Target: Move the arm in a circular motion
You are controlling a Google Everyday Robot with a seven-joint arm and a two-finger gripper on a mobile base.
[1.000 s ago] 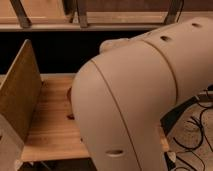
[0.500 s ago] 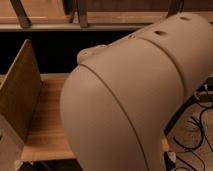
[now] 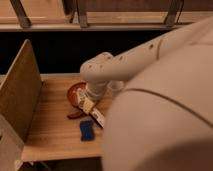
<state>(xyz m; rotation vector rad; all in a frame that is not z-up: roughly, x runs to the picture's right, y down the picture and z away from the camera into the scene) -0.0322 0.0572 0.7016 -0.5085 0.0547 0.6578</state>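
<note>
arm (image 3: pixel 131 59) mid-circle, I judge | pincer (image 3: pixel 96 116) well above desk (image 3: pixel 50 137) — its state: cannot tell | next: arc away, clearing blue sponge (image 3: pixel 87 130) just beside it

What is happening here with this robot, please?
A robot arm reaches out over a wooden table. Its gripper hangs well above the table at the end of the arm, beside a reddish bowl and close to a small blue object. A white cup stands just behind the arm.
</note>
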